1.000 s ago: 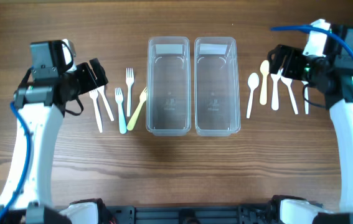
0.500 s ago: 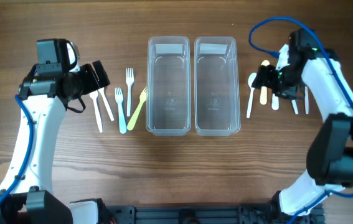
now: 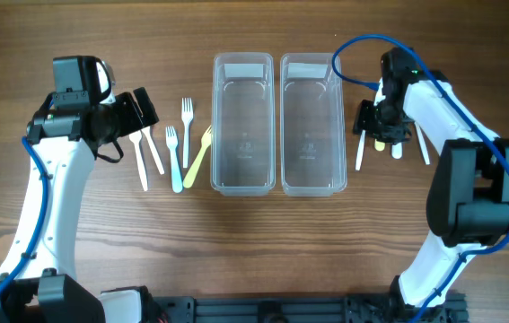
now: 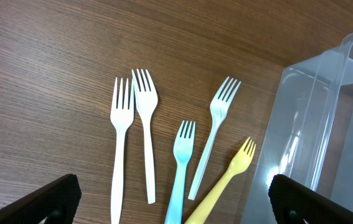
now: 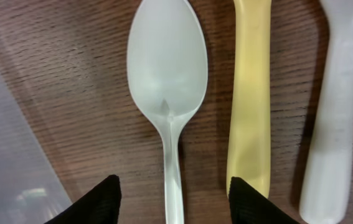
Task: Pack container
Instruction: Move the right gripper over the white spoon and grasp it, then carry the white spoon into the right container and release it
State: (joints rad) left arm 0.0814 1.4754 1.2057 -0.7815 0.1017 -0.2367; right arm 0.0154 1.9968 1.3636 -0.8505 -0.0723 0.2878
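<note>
Two clear plastic containers, left (image 3: 243, 124) and right (image 3: 310, 124), stand empty side by side at the table's middle. Several forks lie left of them: two white (image 4: 121, 143), a blue one (image 4: 180, 168), a bluish-white one (image 4: 213, 137) and a yellow one (image 4: 226, 180). My left gripper (image 4: 176, 202) hovers open above them, holding nothing. Several spoons lie right of the containers. My right gripper (image 5: 176, 202) is open, low over the table, its fingers either side of the pale spoon's (image 5: 167, 68) handle. A yellow spoon (image 5: 251, 93) and a white spoon (image 5: 338, 124) lie beside it.
The left container's wall (image 4: 325, 124) sits just right of the forks. The right container's edge (image 5: 2, 155) is close on the left of my right gripper (image 3: 375, 121). More white spoons (image 3: 423, 144) lie further right. My left gripper (image 3: 139, 109) is left of the forks.
My right arm has swung left and dropped down over the spoons, now straddling the pale one. My left arm shifted slightly, then held still. Nothing has been picked up.
</note>
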